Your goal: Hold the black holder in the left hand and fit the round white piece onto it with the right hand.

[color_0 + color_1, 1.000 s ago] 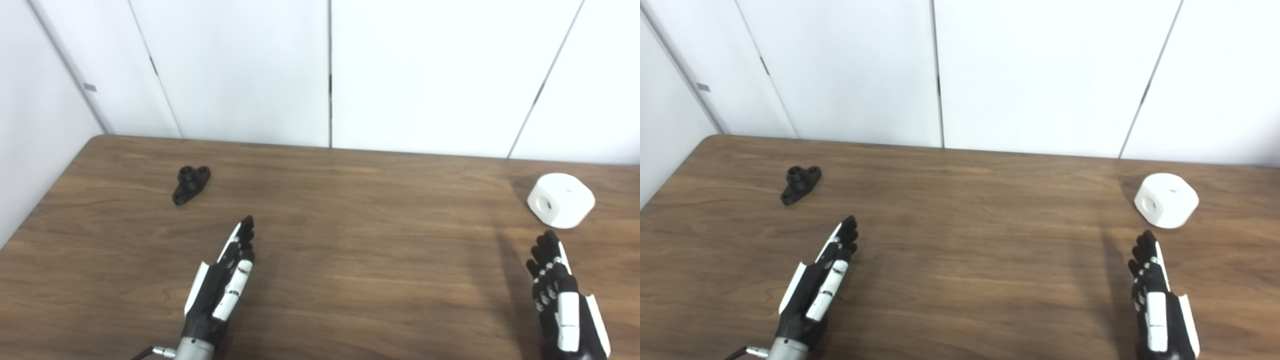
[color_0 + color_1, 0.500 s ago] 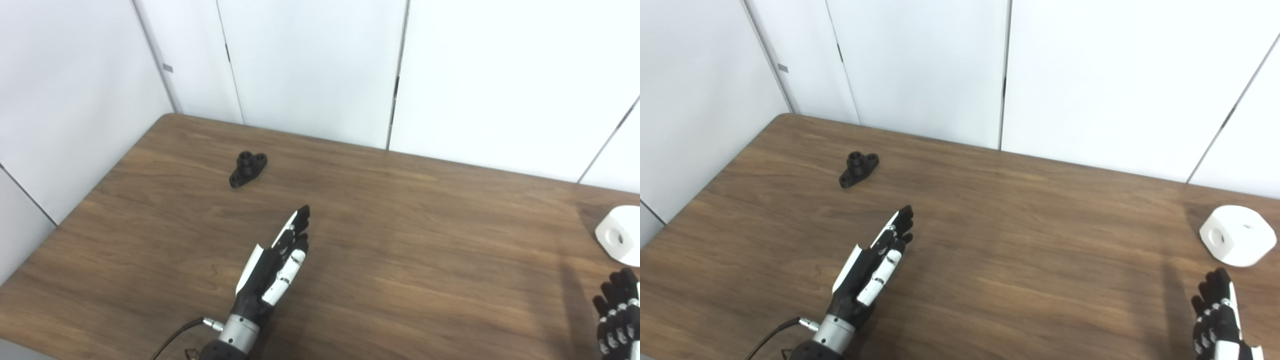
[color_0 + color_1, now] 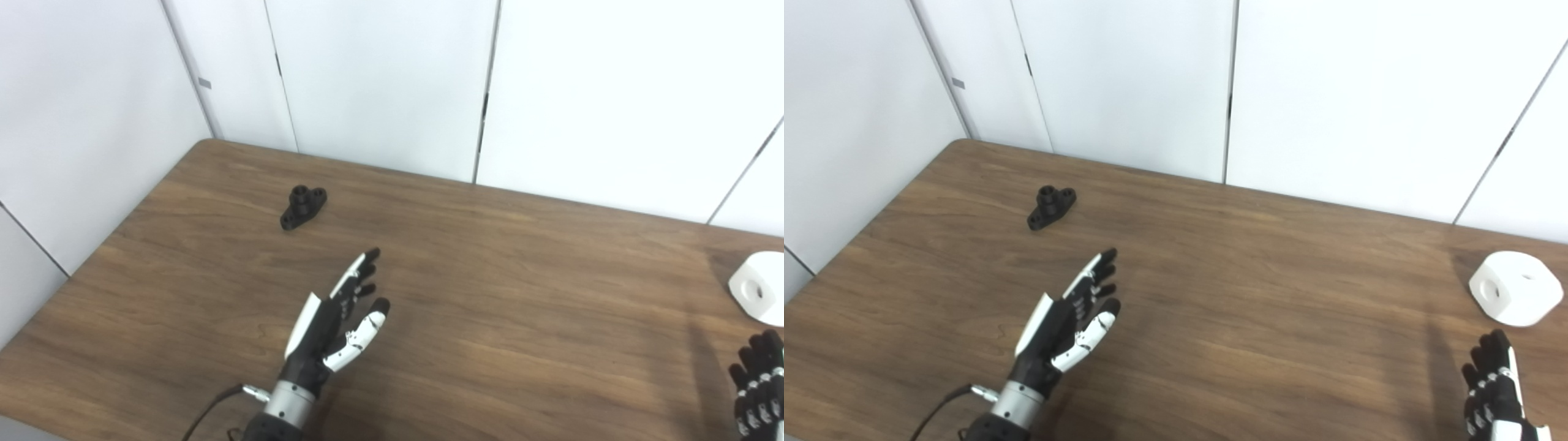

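A small black holder (image 3: 1051,207) lies flat on a wooden table (image 3: 1249,294), in the far left part of the top, near the back left corner but clear of both edges. It has a short raised tube in the middle and a flange with holes. Nothing touches it, and bare wood surrounds it on all sides.

The left hand (image 3: 1067,321) sits nearer the camera than the holder and a little to its right, well apart from it. Its fingers are stretched out and pointing up toward the far edge, with the thumb spread away to the side; it grasps nothing. Its arm comes in from the bottom left, with a thin cable trailing at the wrist.

A round white piece (image 3: 1515,296) with a hole in its side rests far across the table at the right, close to the right border of the view. Just below it, the right hand (image 3: 1494,392) enters at the bottom right corner. Its fingers point upward and lie close together, holding nothing, and they stop short of the white piece.

Between the two hands runs a wide stretch of dark brown wood grain. The table's back edge meets plain white wall panels (image 3: 1127,86) with thin dark seams, and the left edge runs beside another white panel.
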`<state>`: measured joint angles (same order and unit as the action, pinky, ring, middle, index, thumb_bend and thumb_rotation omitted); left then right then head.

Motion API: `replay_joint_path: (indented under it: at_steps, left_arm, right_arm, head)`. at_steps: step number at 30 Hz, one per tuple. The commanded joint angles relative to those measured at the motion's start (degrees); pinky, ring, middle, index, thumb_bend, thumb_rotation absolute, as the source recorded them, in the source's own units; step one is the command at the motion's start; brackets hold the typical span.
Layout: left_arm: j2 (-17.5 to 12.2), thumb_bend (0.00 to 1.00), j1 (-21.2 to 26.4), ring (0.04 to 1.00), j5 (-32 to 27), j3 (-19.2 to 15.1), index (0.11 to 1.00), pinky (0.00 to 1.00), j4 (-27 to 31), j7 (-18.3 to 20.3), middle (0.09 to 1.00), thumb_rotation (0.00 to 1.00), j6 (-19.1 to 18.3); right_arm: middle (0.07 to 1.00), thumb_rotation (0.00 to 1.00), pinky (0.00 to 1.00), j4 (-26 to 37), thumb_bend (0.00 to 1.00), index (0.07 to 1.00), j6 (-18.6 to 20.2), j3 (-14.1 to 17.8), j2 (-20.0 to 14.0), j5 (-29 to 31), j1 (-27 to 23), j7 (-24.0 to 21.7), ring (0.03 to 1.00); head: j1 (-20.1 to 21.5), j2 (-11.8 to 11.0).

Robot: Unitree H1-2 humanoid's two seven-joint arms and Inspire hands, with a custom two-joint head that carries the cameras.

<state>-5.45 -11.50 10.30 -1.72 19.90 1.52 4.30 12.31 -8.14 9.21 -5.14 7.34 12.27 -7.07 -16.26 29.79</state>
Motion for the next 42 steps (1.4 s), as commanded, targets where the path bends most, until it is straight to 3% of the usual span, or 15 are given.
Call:
replay_joint_path:
  at_steps: [1, 4, 7, 10, 20, 27, 35, 42]
  left_arm:
    - [1.12, 0.63, 0.36, 0.939, 5.06, -2.9, 0.95, 0.86, 7.41, -3.82, 0.966, 0.31, -2.78]
    - [0.92, 0.7, 3.28, 0.938, 10.92, -4.17, 0.936, 0.87, 8.64, -5.55, 0.95, 0.29, -5.31]
    - [0.11, 0.76, 6.66, 0.926, 16.11, -5.22, 0.925, 0.87, 9.15, -5.84, 0.947, 0.32, -10.26]
    - [-0.99, 0.77, 9.08, 0.906, 17.95, -5.69, 0.912, 0.81, 8.72, -4.91, 0.937, 0.32, -14.25]
    - [-5.15, 0.8, 15.86, 0.947, 26.2, -4.79, 0.897, 0.84, 1.82, -3.68, 0.944, 0.43, -22.0]
    - [-8.25, 0.81, 21.31, 0.962, 28.78, -3.94, 0.887, 0.87, -5.6, -4.48, 0.944, 0.49, -25.17]
    - [-12.14, 0.81, 26.97, 0.952, 30.76, -3.55, 0.865, 0.87, -13.64, -7.31, 0.93, 0.46, -24.66]
    - [-15.15, 0.8, 28.83, 0.978, 34.03, -2.6, 0.859, 0.97, -16.03, -8.58, 0.94, 0.45, -24.87]
  right_arm:
    - [1.0, 1.0, 1.0, 2.16, 0.59, 1.0, -3.12, -1.17, 0.9, 0.44, 15.71, -1.14, 1.0]
    - [1.0, 1.0, 1.0, 1.8, 0.59, 1.0, -3.83, -0.9, 0.86, 0.91, 16.04, -1.4, 1.0]
    - [1.0, 1.0, 1.0, 1.67, 0.61, 1.0, -3.96, -0.65, 0.89, 1.49, 16.24, -1.62, 1.0]
    - [1.0, 1.0, 1.0, 1.84, 0.62, 0.985, -4.14, -0.67, 1.1, 1.36, 16.53, -1.61, 1.0]
    - [1.0, 1.0, 1.0, 2.69, 0.6, 0.976, -4.23, -0.72, 1.78, 0.95, 17.44, -1.15, 1.0]
    - [0.996, 1.0, 1.0, 3.38, 0.6, 0.962, -4.09, -0.6, 2.07, 0.26, 18.09, -0.75, 1.0]
    - [0.993, 1.0, 1.0, 3.59, 0.59, 0.963, -4.16, -0.54, 2.31, 0.1, 18.52, -0.56, 1.0]
    - [0.999, 1.0, 1.0, 4.27, 0.61, 0.966, -3.8, -0.77, 2.74, -0.02, 19.02, -0.36, 1.0]
  head:
    - [0.33, 0.18]
    - [0.84, 0.48]
    - [1.26, 0.68]
    - [1.86, 0.92]
    - [2.08, 1.24]
    - [2.31, 1.38]
    - [2.32, 1.4]
    - [2.35, 1.49]
